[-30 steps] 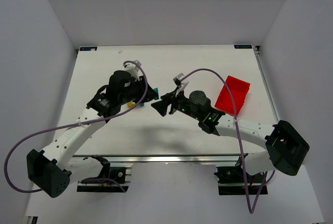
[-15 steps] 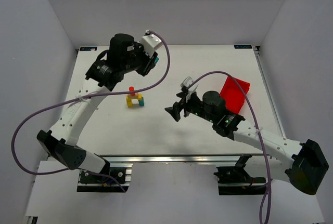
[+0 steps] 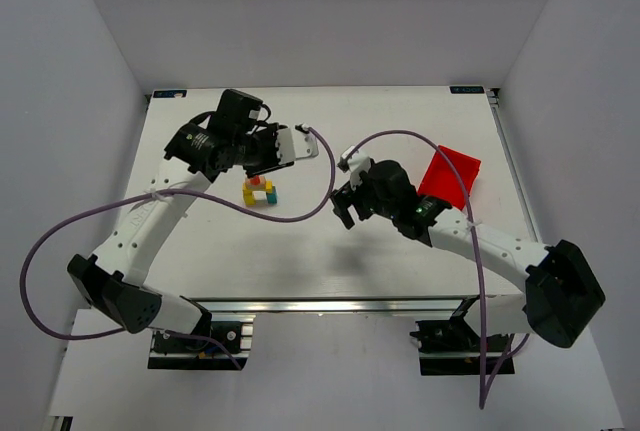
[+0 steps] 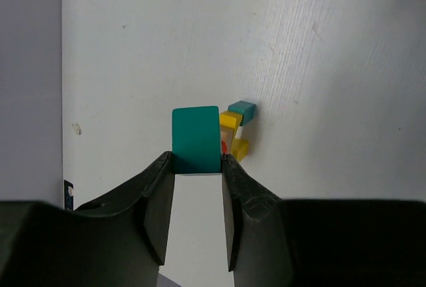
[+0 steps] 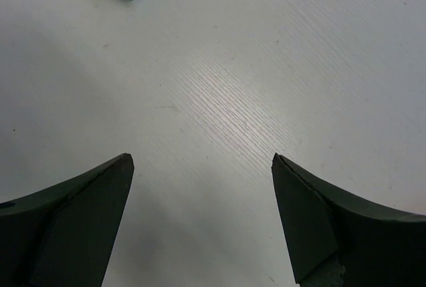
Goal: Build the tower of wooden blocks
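Clearly the left gripper is clamped on a teal block, its two fingers pressing the block's opposite flat sides, with most of the block standing out past the fingertips. Whether this piece is a cube or a wedge cannot be told from the face that shows.

Just beyond and slightly right of the fingertips, lower down on the white table, stands the partly built wood block tower. It is made of yellow pieces with a teal cube touching their far side and a red piece peeking out beside the held block.

Such blocks are probably light and fully rigid, so a modest squeeze should do. Their painted faces look smooth and could slip, so a hold square on two parallel sides, leaving the underside free for seating, seems best. The stack itself looks easy to topple with a nudge.

Further right, the right gripper has its jaws spread wide and grasps nothing. Only bare table lies between its fingers, and a teal corner shows ahead at the upper left of its view. Behind it sits the red bin.
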Robot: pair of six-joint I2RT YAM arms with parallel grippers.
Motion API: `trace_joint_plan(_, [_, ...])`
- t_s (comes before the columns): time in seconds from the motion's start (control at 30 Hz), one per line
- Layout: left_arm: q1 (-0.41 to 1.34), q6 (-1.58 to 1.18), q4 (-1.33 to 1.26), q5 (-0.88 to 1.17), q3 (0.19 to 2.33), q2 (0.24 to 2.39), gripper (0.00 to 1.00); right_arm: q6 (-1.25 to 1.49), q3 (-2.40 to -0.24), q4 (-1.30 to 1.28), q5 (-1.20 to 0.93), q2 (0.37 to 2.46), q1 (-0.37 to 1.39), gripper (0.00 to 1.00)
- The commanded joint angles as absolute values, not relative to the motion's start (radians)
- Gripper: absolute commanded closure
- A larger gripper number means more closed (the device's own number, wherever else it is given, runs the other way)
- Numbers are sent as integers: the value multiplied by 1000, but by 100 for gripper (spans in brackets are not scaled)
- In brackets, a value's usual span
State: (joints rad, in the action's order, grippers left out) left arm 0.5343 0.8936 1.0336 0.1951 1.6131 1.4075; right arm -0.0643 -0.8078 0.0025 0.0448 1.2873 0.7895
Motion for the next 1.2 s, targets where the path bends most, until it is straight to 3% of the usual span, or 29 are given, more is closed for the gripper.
trace_joint_plan(0.0, [517,1041,1126,238,1585,1413,98,-83,-920,-72,26,1324,775,11])
trace_joint_plan(0.57, [270,1284,1367,394,1758,1664,100,-161,-1089,-222,-55,1537,723,11])
trace_joint_plan(1.17, [258,1301,1269,362,1694,1654,99,-161,-1127,-270,-87,1554,715,11])
